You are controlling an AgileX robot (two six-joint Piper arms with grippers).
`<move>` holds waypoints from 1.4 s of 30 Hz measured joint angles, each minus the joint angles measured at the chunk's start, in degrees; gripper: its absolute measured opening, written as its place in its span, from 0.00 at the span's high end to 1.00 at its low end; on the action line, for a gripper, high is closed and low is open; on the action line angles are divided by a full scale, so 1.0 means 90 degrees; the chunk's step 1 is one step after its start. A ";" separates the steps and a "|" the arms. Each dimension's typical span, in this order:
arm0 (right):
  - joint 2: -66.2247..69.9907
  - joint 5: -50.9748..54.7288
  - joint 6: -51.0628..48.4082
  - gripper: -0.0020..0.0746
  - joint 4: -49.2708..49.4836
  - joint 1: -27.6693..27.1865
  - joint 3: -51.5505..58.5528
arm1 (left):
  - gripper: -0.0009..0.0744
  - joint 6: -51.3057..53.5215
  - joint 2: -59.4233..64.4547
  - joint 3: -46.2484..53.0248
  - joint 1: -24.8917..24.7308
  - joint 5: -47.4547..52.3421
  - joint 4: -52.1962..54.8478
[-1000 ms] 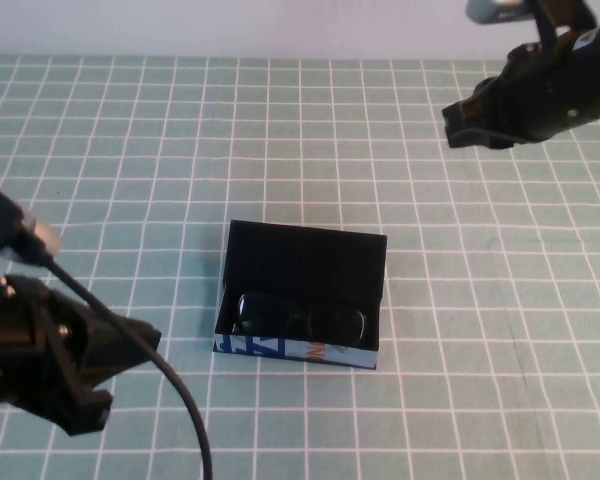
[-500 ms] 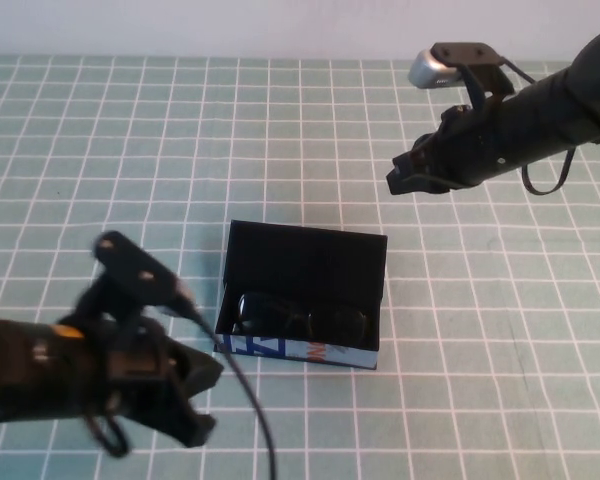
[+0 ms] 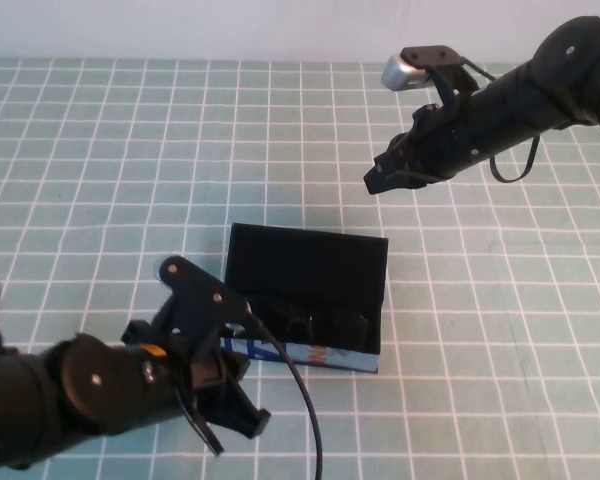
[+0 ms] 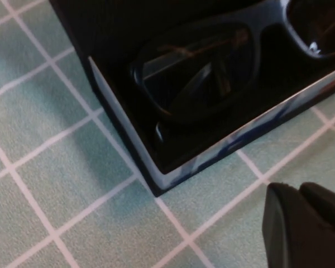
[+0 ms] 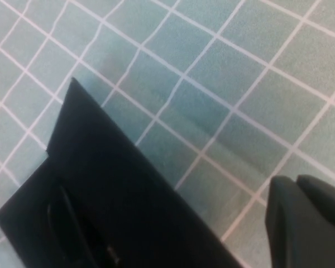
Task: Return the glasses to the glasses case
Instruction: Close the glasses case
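Observation:
The glasses case stands open mid-table, its black lid raised at the back and its blue-and-white front facing me. The black glasses lie inside it, dark lenses up, and fill the box in the left wrist view. My left gripper hovers just off the case's front left corner, fingers together and empty. My right gripper hangs behind and above the lid's right end, shut with nothing in it.
A green mat with a white grid covers the table. A pale wall runs along the far edge. The left arm's cable trails over the mat in front of the case.
The left arm has swung in from the left edge to the case's front left corner. The right arm has come down and leftward toward the lid. Case and glasses have not moved.

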 joint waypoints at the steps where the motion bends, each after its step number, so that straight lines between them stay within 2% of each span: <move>1: 0.0070 0.0015 -0.0013 0.99 -0.0014 0.0000 -0.0083 | 0.99 0.0000 0.0082 0.0000 -0.0042 -0.0089 -0.0024; 20: 0.0702 0.0280 -0.0050 0.99 -0.0030 0.0000 -0.0372 | 0.99 -0.0013 0.1162 -0.0470 -0.0236 -0.0368 -0.0051; 38: 0.0702 0.1168 -0.0217 0.99 0.0526 0.0011 -0.0399 | 0.99 -0.0021 0.1241 -0.0563 -0.0235 -0.0446 -0.0051; 42: 0.0702 0.1034 -0.0241 0.99 0.0514 0.0011 -0.0399 | 0.99 -0.0021 0.1241 -0.0563 -0.0235 -0.0446 -0.0051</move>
